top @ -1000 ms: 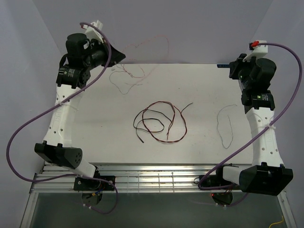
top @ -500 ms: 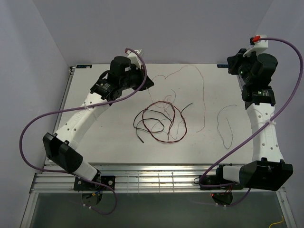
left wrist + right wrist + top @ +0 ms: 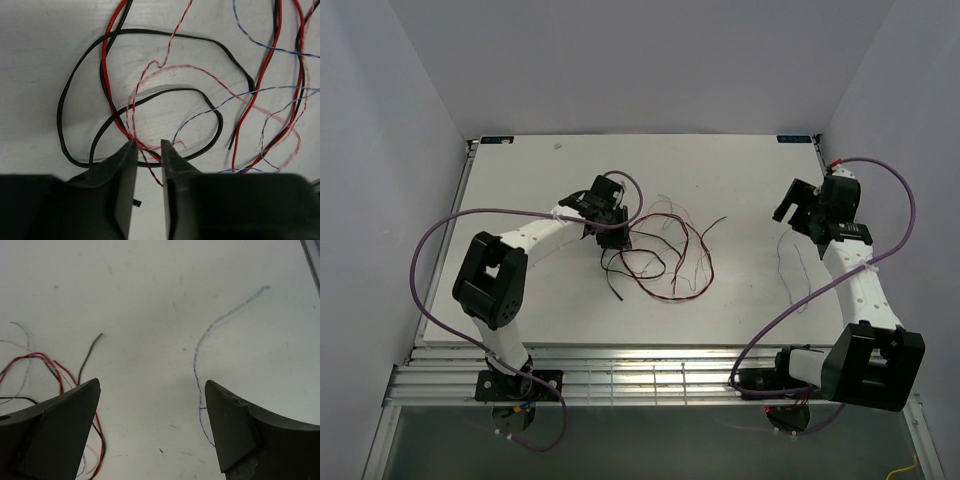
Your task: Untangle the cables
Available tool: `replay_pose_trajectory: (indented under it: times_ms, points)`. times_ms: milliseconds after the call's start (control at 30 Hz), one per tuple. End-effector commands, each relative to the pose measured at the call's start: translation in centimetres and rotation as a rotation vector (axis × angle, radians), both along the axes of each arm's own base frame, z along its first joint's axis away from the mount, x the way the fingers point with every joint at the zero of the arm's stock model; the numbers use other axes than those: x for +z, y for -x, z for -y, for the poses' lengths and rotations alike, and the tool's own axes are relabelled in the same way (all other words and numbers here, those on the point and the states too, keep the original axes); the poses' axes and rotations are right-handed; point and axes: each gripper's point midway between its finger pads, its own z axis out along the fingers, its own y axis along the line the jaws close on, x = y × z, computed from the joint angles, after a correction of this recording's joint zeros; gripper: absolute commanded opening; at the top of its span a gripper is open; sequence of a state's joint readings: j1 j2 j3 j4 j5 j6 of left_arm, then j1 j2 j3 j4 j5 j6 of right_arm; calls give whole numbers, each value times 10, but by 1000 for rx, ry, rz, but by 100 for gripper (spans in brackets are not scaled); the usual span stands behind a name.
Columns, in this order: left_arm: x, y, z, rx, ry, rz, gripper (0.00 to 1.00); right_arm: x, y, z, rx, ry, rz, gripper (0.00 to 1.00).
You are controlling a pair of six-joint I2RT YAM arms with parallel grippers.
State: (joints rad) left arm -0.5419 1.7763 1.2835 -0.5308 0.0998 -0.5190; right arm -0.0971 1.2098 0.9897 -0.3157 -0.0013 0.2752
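The cables lie in a loose tangle (image 3: pixel 665 262) mid-table. In the left wrist view a black cable (image 3: pixel 150 32) loops round a red cable (image 3: pixel 104 75). A thin pale pink twisted cable (image 3: pixel 200 73) and a thin blue-grey one (image 3: pixel 240 97) cross them. My left gripper (image 3: pixel 148 147) hangs low over the tangle's left edge, jaws a narrow gap apart. The pink cable's end runs loose between them, gripped by neither. My right gripper (image 3: pixel 152 387) is wide open and empty, right of the tangle. A separate blue-grey cable (image 3: pixel 199 352) lies by its right finger (image 3: pixel 230 425).
The white table (image 3: pixel 530 175) sits between pale walls at the back and sides. A metal rail (image 3: pixel 650 372) runs along the near edge by the arm bases. Purple hoses (image 3: pixel 430 240) arc beside both arms. A black cable end (image 3: pixel 94 342) points toward the right gripper.
The left arm swung from the back left corner to the tangle, trailing the pink cable, and its jaws parted. The right gripper came down from the back right corner and opened wide.
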Motion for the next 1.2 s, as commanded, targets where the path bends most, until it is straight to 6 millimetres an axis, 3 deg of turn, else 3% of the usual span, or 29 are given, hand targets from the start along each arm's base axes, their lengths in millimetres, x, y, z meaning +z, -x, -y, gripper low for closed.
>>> replay_pose_trajectory:
  times_ms: [0, 67, 200, 267, 400, 433, 500, 533, 600, 633, 733, 900, 933, 1167]
  points:
    - [34, 7, 15, -32, 105, 59, 41, -40, 28, 35, -216, -38, -124, 90]
    - [30, 13, 17, -50, 114, 44, 55, -65, 38, 45, -244, -60, -185, 90]
    - [21, 30, 20, -80, 124, 12, 73, -118, 43, 27, -155, -147, -346, 90]
    - [29, 32, 23, -94, 145, 31, 83, -140, 46, 21, -134, -181, -419, 90]
    - [46, 35, 20, -88, 162, 77, 91, -159, 46, 4, -75, -255, -460, 91]
    - [49, 36, 19, -87, 164, 85, 93, -161, 43, 3, -65, -259, -445, 99]
    - [65, 36, 16, -82, 177, 128, 98, -168, 45, -7, -28, -278, -455, 87]
    - [71, 35, 14, -73, 176, 147, 98, -171, 44, -13, -1, -274, -455, 61]
    - [87, 33, 10, -58, 182, 190, 98, -173, 44, -22, 38, -275, -457, 36]
    - [90, 30, 6, -32, 166, 206, 98, -173, 44, -29, 66, -264, -455, 11]
    - [105, 28, -1, -7, 157, 247, 98, -155, 36, -43, 145, -239, -391, 8]
    - [112, 29, -5, 0, 154, 269, 98, -86, 21, -84, 340, -219, -173, 8]
    - [112, 29, -4, -2, 156, 268, 98, -73, 21, -103, 403, -213, -143, 8]
    - [98, 36, -4, -1, 161, 227, 98, 12, 37, -186, 664, -234, 45, 8]
